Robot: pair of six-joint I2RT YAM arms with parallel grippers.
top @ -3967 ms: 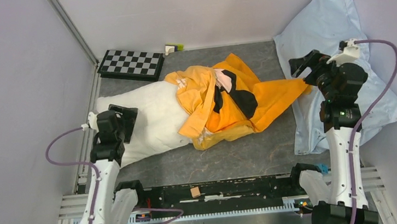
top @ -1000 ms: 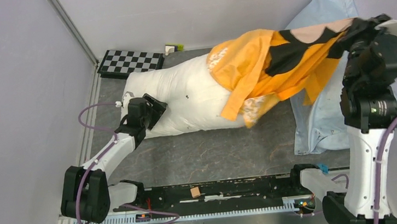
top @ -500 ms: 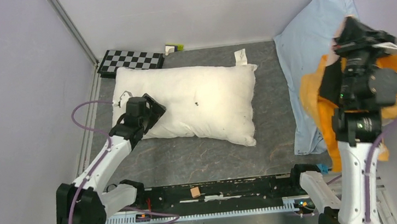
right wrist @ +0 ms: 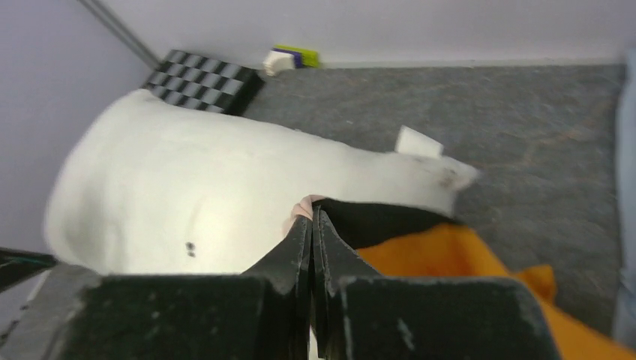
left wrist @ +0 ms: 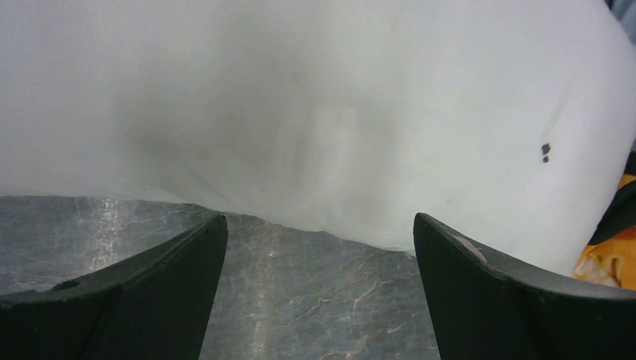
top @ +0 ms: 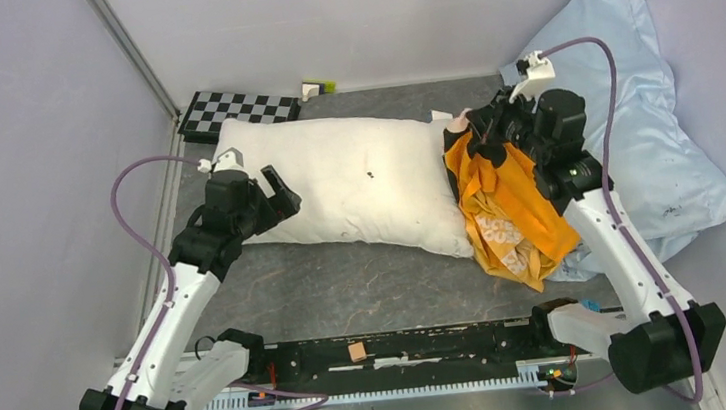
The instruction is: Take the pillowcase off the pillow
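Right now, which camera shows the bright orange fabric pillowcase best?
Top external: it shows the whole bunched orange pillowcase, pinched by the right gripper, beside the plump white pillow. The right wrist view catches only the pinched black and orange edge; the left wrist view, just a sliver at its right border.

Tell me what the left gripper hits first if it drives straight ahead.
Most likely the pillow: the left gripper's open fingers point at its near edge, just above the table.
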